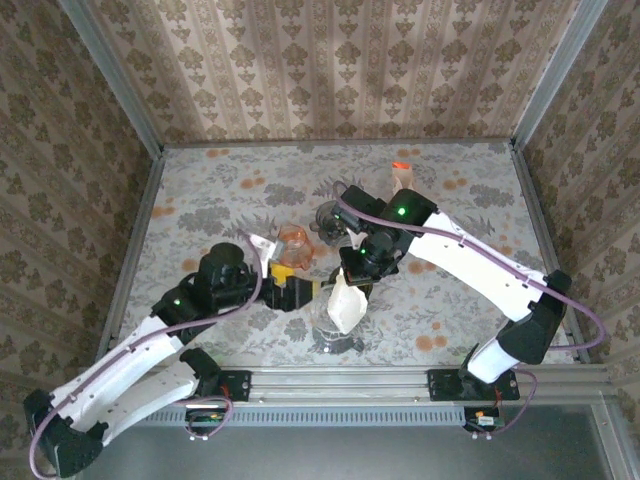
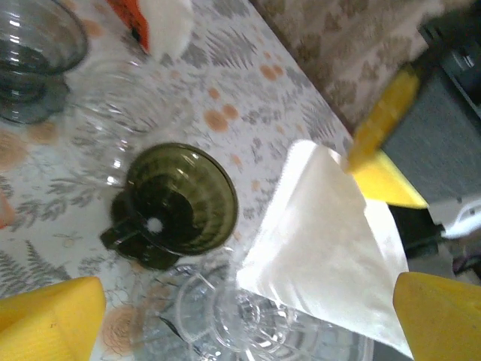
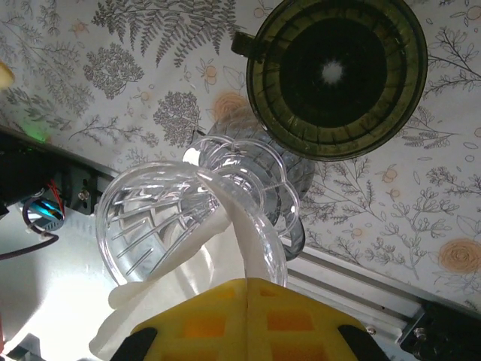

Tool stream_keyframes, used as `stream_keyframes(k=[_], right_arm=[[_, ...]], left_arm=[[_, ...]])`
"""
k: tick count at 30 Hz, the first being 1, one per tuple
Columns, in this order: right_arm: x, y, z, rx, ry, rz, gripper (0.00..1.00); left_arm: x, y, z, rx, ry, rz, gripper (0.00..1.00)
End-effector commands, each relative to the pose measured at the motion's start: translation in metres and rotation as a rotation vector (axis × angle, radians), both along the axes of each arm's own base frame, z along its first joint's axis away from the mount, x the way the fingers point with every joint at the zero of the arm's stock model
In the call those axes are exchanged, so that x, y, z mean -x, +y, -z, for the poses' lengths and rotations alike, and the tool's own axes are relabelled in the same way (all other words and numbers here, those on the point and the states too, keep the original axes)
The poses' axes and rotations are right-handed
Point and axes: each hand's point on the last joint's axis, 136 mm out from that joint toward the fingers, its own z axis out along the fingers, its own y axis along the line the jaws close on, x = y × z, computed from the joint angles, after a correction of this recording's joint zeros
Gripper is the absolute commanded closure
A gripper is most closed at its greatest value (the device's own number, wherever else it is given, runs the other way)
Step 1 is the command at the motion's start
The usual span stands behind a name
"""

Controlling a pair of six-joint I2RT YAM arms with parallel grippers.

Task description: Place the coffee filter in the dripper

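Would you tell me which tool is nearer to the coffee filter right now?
Right. The right tool is shut on the coffee filter, holding it at the clear dripper; the left tool stands open just to the filter's left.

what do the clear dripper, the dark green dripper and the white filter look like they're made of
Clear ribbed cone dripper: see-through, glossy with bright glints; glass or clear plastic, cannot tell which. Dark green ribbed dripper: tinted, translucent, shiny; likewise glass or plastic. White cone filter: matt, thin, bending; looks like paper.
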Motion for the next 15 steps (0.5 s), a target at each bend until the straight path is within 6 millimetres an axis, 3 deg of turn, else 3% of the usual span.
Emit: stream_keyframes(k=[1, 5, 15], right_arm=[[-0.008, -0.004, 0.006, 0.032, -0.023, 0.022, 1.0], [-0.011, -0.002, 0.007, 0.031, -0.031, 0.023, 1.0], [-0.013, -0.002, 0.006, 0.031, -0.043, 0.023, 1.0]], left_arm=[[0.008, -0.004, -0.005, -0.067, -0.091, 0.038, 0.02], [0.013, -0.009, 0.0, -0.132, -0.121, 0.057, 0.07], [0.02, -0.018, -0.017, -0.167, -0.236, 0.073, 0.0]])
